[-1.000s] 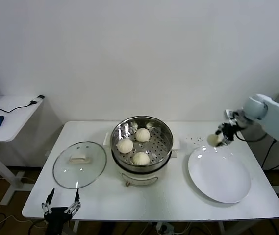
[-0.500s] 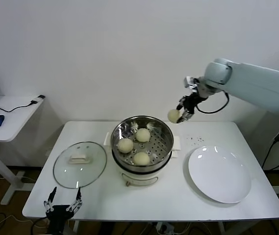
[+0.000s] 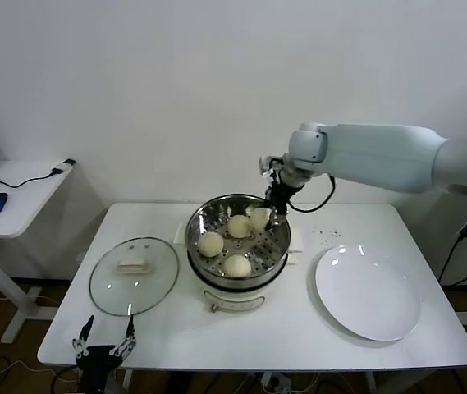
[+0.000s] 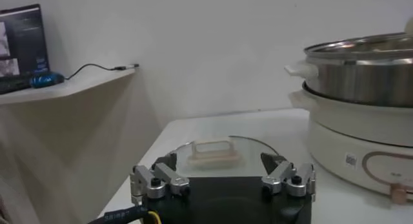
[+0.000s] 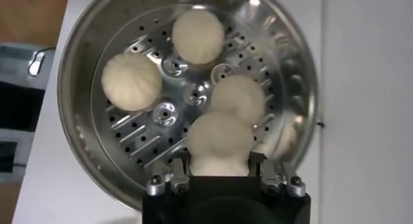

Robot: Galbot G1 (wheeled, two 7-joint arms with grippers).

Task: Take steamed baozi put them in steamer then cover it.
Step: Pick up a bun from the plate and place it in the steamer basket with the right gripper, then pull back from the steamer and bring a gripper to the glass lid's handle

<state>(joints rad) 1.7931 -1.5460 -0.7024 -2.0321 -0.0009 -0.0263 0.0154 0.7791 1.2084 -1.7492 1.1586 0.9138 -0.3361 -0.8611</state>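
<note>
The right arm has swung from the white plate [image 3: 368, 294] across the table [image 3: 299, 336] to the steamer [image 3: 237, 238], its gripper [image 3: 271, 213] holding the fourth baozi [image 3: 258, 217] between the fingers above the basket beside three others. Release looks imminent. The cover [image 3: 133, 276] lies left of the steamer. The left gripper [image 3: 102, 345] waits at the near edge, fingers wide.

We see the right hand [image 5: 219, 173] only in part, its body cut by the wrist picture's lower edge. The baozi between its fingers [image 5: 219, 144] hides part of the one behind. From the head, the steamer [image 3: 208, 217] wall hides the near floor.
</note>
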